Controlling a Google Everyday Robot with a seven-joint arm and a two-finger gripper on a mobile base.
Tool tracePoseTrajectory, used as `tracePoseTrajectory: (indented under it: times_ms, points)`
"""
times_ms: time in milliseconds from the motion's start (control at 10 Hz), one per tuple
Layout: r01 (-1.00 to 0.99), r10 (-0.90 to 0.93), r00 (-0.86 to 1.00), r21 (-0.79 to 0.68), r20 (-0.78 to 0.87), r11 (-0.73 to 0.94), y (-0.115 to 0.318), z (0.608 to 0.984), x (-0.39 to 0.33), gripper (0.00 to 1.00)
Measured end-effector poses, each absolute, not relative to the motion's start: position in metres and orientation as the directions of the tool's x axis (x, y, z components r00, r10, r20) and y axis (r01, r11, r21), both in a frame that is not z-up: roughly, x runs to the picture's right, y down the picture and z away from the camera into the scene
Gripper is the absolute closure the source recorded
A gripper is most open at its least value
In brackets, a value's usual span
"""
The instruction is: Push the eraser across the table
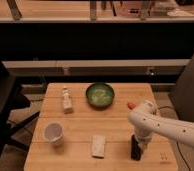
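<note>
The eraser (135, 149) is a small black oblong block on the right front part of the wooden table (80, 129). My gripper (141, 141) comes down from the white arm at the right and sits right at the eraser's upper right side, partly covering it. A pale whitish block (98, 145) lies to the eraser's left.
A green bowl (100, 94) stands at the table's back middle. A small white bottle (66, 100) stands at the back left. A white cup (54, 133) stands at the front left. An orange object (131, 105) shows behind my arm. A dark chair stands at the left.
</note>
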State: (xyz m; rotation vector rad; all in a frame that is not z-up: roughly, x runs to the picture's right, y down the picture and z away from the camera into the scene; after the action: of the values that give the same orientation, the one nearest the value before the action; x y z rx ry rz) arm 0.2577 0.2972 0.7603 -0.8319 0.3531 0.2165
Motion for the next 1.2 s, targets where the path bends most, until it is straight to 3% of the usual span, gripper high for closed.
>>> tracePoseTrajectory:
  times_ms: [1200]
  points:
    - [-0.23, -0.037, 0.932, -0.667, -0.361, 0.709, 0.27, 0.788, 0.202, 1.0]
